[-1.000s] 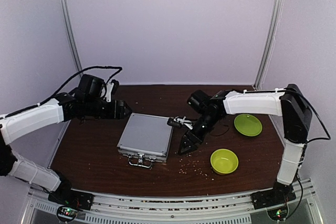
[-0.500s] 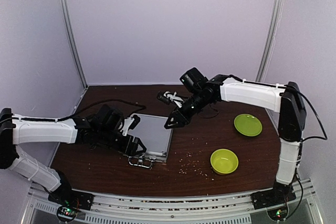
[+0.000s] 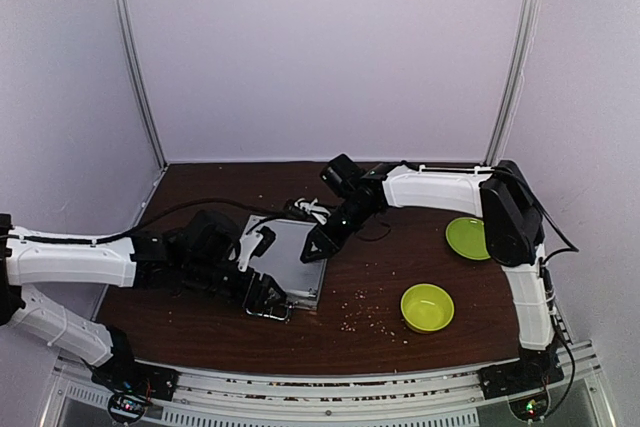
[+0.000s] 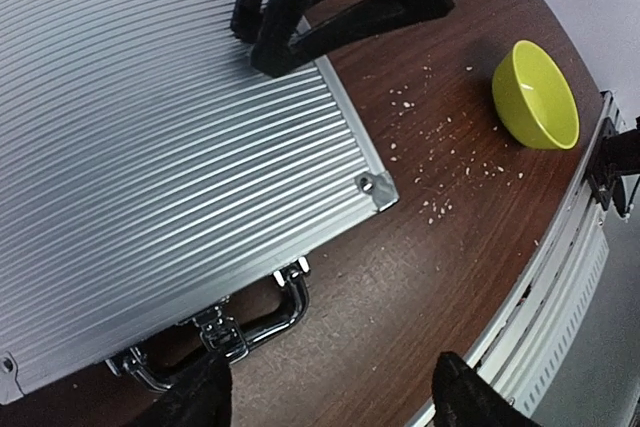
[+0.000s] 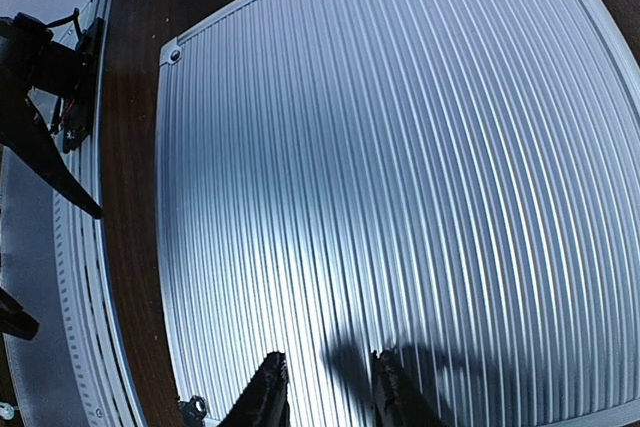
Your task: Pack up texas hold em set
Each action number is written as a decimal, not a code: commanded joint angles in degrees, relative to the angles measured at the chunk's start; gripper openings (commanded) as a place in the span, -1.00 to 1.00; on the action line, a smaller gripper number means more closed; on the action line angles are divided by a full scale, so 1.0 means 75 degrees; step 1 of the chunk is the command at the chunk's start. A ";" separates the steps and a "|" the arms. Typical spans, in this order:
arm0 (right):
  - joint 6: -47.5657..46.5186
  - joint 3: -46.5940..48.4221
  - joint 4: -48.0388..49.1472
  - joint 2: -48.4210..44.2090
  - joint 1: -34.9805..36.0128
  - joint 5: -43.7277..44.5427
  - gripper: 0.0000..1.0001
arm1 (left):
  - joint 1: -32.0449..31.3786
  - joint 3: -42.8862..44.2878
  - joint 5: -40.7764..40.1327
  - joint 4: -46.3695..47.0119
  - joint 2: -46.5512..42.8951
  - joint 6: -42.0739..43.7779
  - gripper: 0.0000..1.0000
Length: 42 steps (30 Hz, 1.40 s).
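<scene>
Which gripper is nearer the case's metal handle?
Left. The left gripper hovers open just in front of the handle at the near edge of the case. The right gripper is at its right edge, farther away.

Both arms reach low toward the middle, the left gripper (image 3: 264, 291) with jaws spread wide, the right gripper (image 3: 312, 250) angled downward, jaws partly open.

A lime-green bowl (image 3: 427, 307) sits near a green plate (image 3: 466, 237); pale specks (image 4: 432, 209), perhaps crumbs, dot the table (image 3: 210, 182).
</scene>
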 commanded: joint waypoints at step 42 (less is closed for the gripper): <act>0.0033 -0.0025 -0.0588 0.0784 0.0172 -0.0077 -0.40 | 0.0113 0.1040 0.0715 -0.0377 0.0856 0.0192 0.32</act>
